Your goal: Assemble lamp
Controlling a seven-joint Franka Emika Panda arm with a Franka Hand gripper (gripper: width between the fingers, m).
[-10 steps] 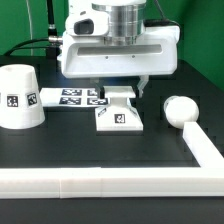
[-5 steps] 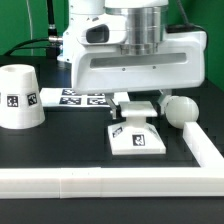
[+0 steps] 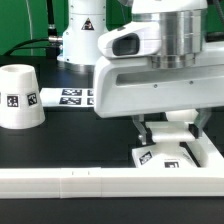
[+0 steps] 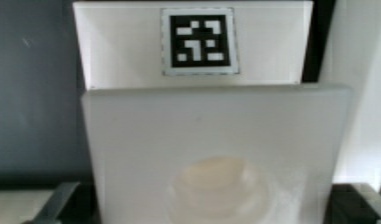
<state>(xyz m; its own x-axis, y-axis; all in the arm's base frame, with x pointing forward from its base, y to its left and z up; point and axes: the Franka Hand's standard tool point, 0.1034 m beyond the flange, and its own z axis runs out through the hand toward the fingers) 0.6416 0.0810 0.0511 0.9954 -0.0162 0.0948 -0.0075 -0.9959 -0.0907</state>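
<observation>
The flat square lamp base (image 3: 166,156) lies on the black table at the exterior view's right, close to the corner of the white rail. My gripper (image 3: 168,134) is straight above it with a finger on each side, shut on the base. In the wrist view the base (image 4: 201,110) fills the picture, its tag facing the camera, with my dark fingers (image 4: 45,205) at its two side edges. The cup-like shade (image 3: 20,96) stands at the exterior view's left, apart from my gripper. The round bulb is hidden behind my hand.
The long white border rail (image 3: 90,181) runs along the near table edge and turns up at the exterior view's right (image 3: 212,150). The marker board (image 3: 68,97) lies behind, next to the shade. The robot's base stands at the back.
My gripper has moved toward the near rail and the exterior view's right, and the lamp base has moved with it. My hand now covers the bulb.
</observation>
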